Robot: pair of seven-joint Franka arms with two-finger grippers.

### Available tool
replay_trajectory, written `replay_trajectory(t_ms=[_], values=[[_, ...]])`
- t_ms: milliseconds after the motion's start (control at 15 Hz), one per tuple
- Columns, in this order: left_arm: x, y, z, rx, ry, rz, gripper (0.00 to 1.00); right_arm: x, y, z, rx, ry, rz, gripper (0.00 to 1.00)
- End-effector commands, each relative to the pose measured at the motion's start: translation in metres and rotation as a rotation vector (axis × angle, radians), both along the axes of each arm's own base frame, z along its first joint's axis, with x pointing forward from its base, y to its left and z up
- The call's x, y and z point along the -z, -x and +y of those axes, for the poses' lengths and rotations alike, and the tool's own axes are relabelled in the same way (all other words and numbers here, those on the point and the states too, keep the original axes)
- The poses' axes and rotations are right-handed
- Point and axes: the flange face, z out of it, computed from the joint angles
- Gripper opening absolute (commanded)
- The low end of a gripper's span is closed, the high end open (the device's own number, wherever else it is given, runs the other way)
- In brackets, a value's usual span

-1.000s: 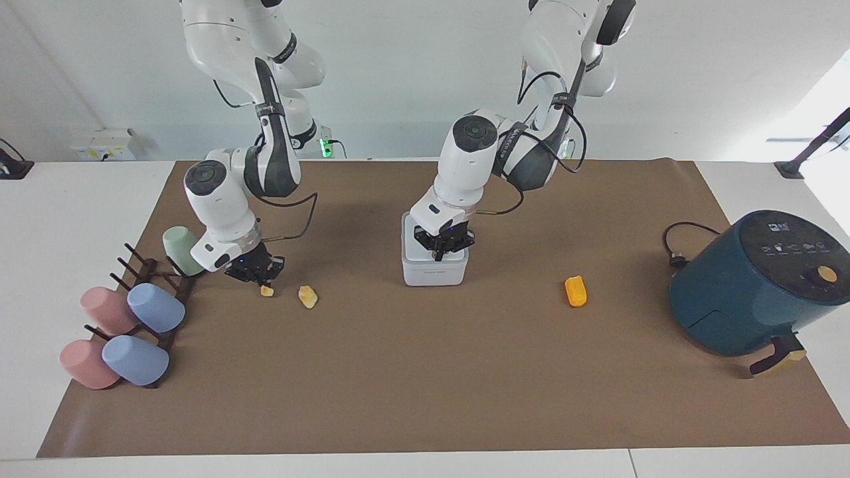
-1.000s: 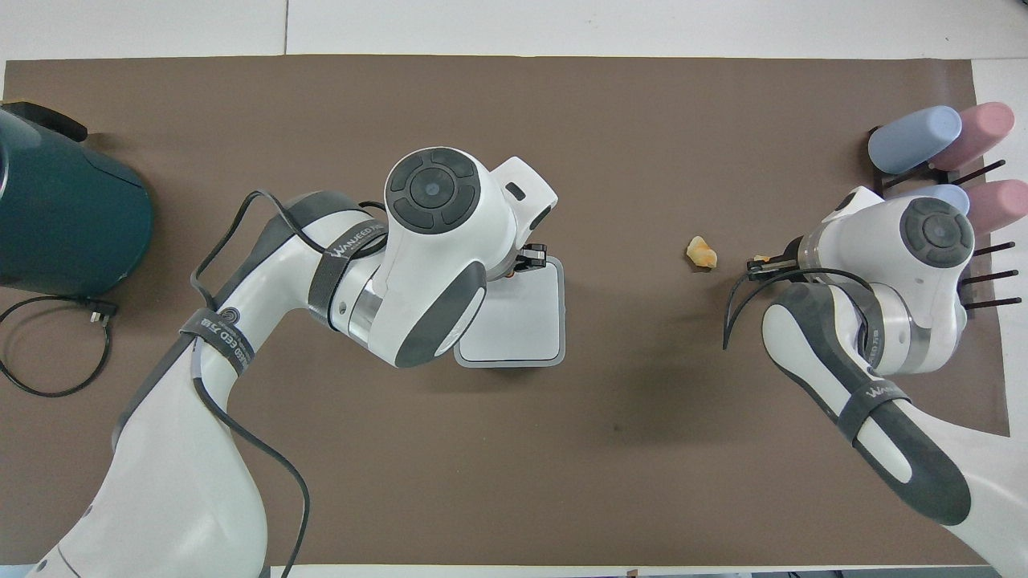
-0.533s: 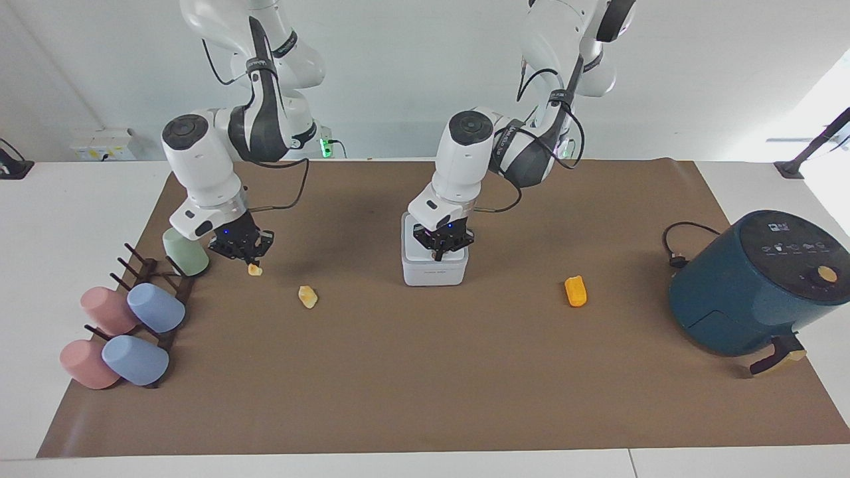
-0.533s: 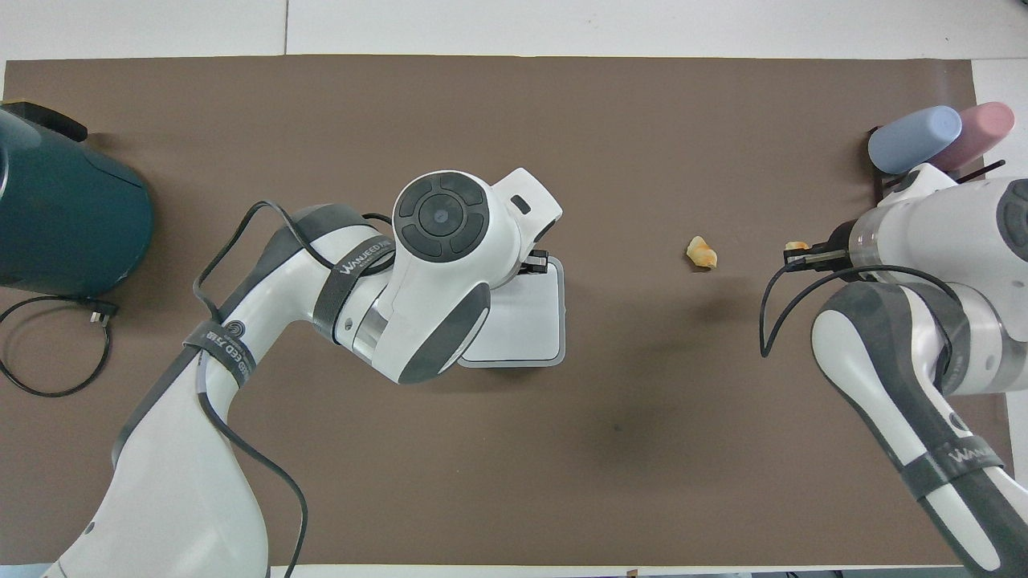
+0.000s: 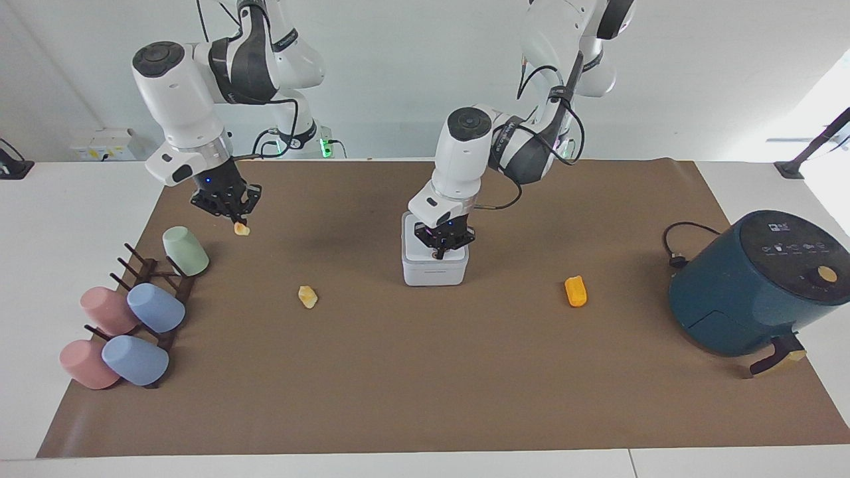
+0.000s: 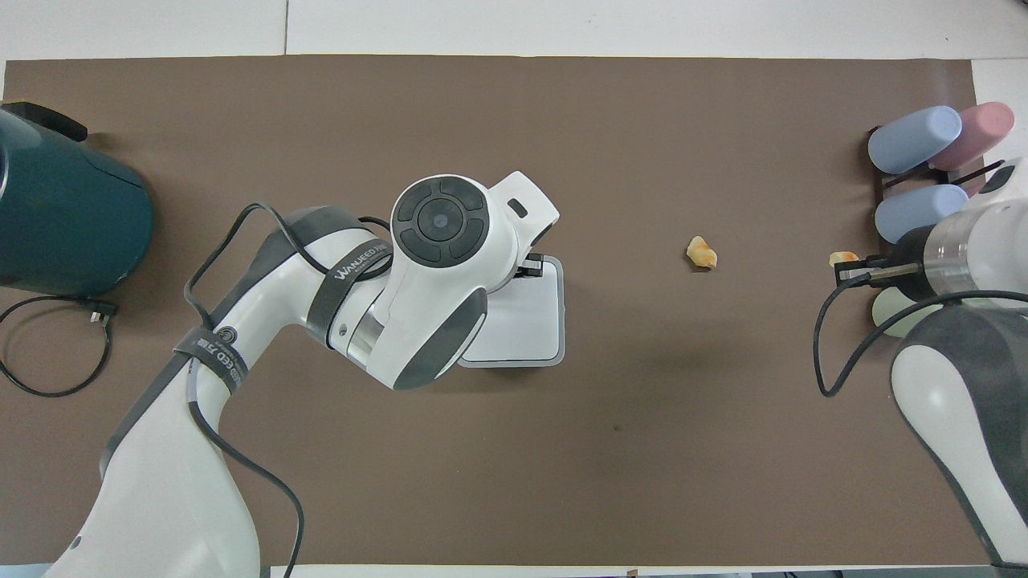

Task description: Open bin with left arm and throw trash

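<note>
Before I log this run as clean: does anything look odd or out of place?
Nothing damaged or spilled. Two trash bits lie loose on the mat: a pale lump and an orange piece. The bin looks shut under the left tool.

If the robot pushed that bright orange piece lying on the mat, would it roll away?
Probably not far. The orange piece looks oblong with flattish sides, so it would more likely slide or turn on the brown mat than roll. It looks small enough to be light. Whether it is squashy cannot be told.
</note>
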Motion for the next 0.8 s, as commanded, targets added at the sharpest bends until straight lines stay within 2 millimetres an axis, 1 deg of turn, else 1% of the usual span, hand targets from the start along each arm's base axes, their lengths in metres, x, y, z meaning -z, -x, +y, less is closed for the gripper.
replay_trajectory(t_ms=[0, 67, 133, 200, 267, 333, 400, 467, 533, 667, 733], values=[[-0.029, 0.010, 0.020, -0.026, -0.024, 0.023, 0.00, -0.002, -0.004, 0.027, 0.018, -0.022, 0.010, 0.00], [-0.041, 0.008, 0.028, -0.044, -0.007, 0.027, 0.00, -0.004, -0.005, 0.041, 0.045, -0.026, 0.000, 0.00], [-0.048, 0.008, 0.035, -0.049, -0.007, 0.033, 0.00, -0.003, -0.003, 0.061, 0.066, -0.031, -0.002, 0.00], [-0.062, 0.009, 0.039, -0.048, -0.007, 0.033, 0.00, -0.004, -0.002, 0.084, 0.083, -0.039, -0.017, 0.00], [-0.072, 0.008, 0.048, -0.049, -0.003, 0.041, 0.00, -0.002, -0.001, 0.102, 0.098, -0.046, -0.023, 0.00], [-0.084, 0.007, 0.059, -0.046, 0.002, 0.046, 0.00, 0.002, 0.001, 0.126, 0.107, -0.052, -0.020, 0.00], [-0.098, 0.009, 0.072, -0.033, 0.010, 0.053, 0.00, 0.003, 0.001, 0.149, 0.127, -0.062, -0.026, 0.00], [-0.114, 0.009, 0.088, -0.018, 0.017, 0.058, 0.00, 0.006, 0.001, 0.169, 0.145, -0.071, -0.029, 0.00], [-0.127, 0.009, 0.105, -0.004, 0.022, 0.067, 0.00, 0.010, -0.001, 0.193, 0.151, -0.077, -0.024, 0.00], [-0.145, 0.009, 0.139, 0.025, 0.015, 0.083, 0.00, 0.017, -0.004, 0.235, 0.165, -0.088, -0.016, 0.00], [-0.152, 0.008, 0.156, 0.042, 0.008, 0.092, 0.00, 0.022, -0.004, 0.251, 0.182, -0.093, -0.012, 0.00]])
